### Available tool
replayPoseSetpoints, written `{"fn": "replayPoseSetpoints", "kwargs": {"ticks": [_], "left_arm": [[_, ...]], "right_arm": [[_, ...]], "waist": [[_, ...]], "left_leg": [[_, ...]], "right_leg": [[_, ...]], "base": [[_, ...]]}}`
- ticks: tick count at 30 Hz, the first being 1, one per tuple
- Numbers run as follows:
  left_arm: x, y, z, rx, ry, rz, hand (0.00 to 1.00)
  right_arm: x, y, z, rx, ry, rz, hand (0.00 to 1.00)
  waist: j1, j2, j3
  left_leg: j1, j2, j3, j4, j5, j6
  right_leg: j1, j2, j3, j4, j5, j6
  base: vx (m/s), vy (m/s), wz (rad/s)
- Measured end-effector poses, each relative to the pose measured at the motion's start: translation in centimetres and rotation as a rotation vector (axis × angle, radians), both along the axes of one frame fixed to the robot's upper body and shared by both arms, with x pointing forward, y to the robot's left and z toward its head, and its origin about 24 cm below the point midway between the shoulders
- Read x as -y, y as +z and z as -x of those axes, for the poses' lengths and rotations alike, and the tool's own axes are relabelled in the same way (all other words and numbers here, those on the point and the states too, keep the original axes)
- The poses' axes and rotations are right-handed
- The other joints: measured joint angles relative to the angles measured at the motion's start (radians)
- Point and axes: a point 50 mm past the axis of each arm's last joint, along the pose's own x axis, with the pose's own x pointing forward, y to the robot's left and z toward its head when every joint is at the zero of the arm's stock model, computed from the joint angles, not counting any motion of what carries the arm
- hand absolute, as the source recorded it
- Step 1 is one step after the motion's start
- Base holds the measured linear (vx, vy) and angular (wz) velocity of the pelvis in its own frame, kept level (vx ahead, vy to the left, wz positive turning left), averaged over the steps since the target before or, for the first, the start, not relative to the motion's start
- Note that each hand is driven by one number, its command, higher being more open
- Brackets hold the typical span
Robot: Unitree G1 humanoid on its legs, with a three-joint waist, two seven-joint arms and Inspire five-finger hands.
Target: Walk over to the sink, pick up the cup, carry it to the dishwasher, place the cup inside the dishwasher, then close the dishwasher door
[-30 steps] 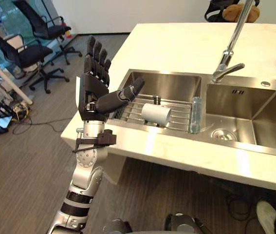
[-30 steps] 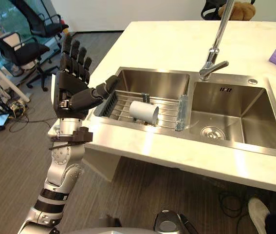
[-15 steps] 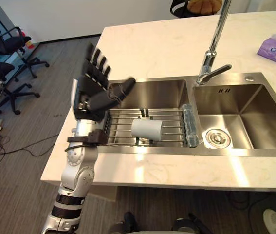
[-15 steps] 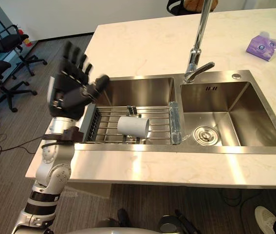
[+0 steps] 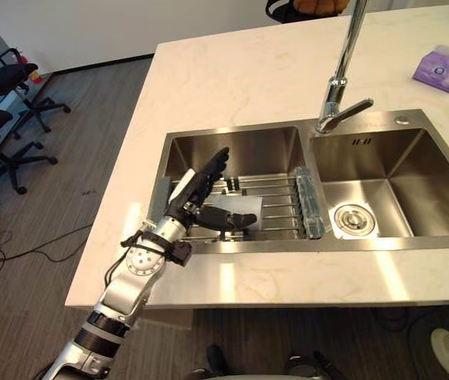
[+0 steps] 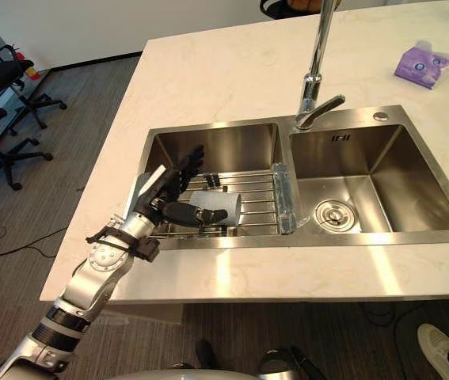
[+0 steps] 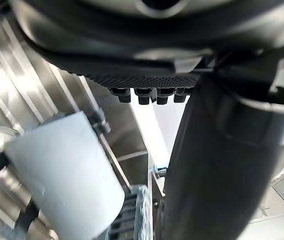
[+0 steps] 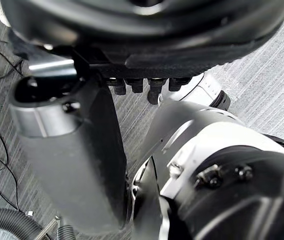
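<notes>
A white cup (image 5: 242, 206) lies on its side on a wire rack (image 5: 279, 188) in the left basin of the steel sink (image 5: 232, 134). My left hand (image 5: 184, 207) reaches into that basin from the front left and is open. Its straight fingers (image 5: 208, 170) stretch over the rack beside the cup, and the thumb (image 5: 228, 220) runs along the cup's near side. The left wrist view has the cup (image 7: 66, 175) close beside the thumb (image 7: 217, 165), nothing curled round it. My right hand (image 8: 71, 150) hangs open over the grey floor.
A tall chrome faucet (image 5: 341, 75) stands between the two basins. A grey-blue plastic end piece forms the rack's right end. A purple tissue pack (image 5: 439, 67) sits on the pale counter (image 5: 232, 71). Office chairs (image 5: 2, 119) stand at the far left.
The camera has shifted towards the sink. My left hand has dropped from above the counter's edge down into the left basin, alongside the cup.
</notes>
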Motion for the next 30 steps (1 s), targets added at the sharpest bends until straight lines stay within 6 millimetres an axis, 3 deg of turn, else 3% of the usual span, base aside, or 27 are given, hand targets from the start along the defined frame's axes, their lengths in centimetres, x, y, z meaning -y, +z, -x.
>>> {"fn": "replayPoseSetpoints", "kwargs": {"ticks": [7, 14, 21, 25, 30], "left_arm": [[-0.3, 2.7, 0.4, 0.268, 0.054, -0.089, 1.00], [0.0, 3.2, 0.9, 0.369, 0.041, -0.249, 1.00], [0.2, 1.3, 0.8, 0.293, -0.014, -0.439, 1.00], [-1.4, -1.3, -0.2, 0.153, 0.045, -0.525, 1.00], [-3.0, -2.4, -0.5, 0.098, 0.075, -0.581, 1.00]], "right_arm": [[-0.2, -0.1, 1.0, 0.006, -0.092, -0.055, 1.00], [0.2, 0.0, 1.3, 0.039, -0.142, -0.066, 1.00], [0.2, 0.1, 1.1, 0.078, -0.148, -0.090, 1.00], [0.6, 0.4, 0.6, 0.108, -0.145, -0.096, 1.00], [0.7, 0.4, 0.7, 0.104, -0.149, -0.114, 1.00]], "waist": [[-0.002, -0.002, 0.001], [-0.003, -0.008, 0.005], [-0.004, -0.040, 0.003], [-0.002, -0.047, 0.001], [-0.001, -0.059, 0.001]], "left_leg": [[0.016, -0.009, 0.019, -0.004, -0.005, 0.008], [0.021, -0.014, 0.022, -0.009, -0.009, 0.012], [0.029, -0.019, 0.028, -0.016, -0.007, 0.014], [0.029, -0.022, 0.027, -0.016, -0.006, 0.016], [0.030, -0.027, 0.024, -0.016, -0.002, 0.021]], "right_leg": [[0.023, 0.005, 0.017, -0.039, 0.026, 0.002], [0.028, 0.005, 0.023, -0.056, 0.033, 0.003], [0.034, 0.004, 0.028, -0.066, 0.042, 0.006], [0.035, 0.000, 0.027, -0.066, 0.046, 0.007], [0.038, -0.005, 0.024, -0.067, 0.053, 0.009]], "base": [[0.02, 0.031, -0.08], [0.00, 0.007, -0.01], [0.02, 0.010, -0.03], [0.00, 0.000, 0.00], [-0.02, 0.021, 0.01]]}}
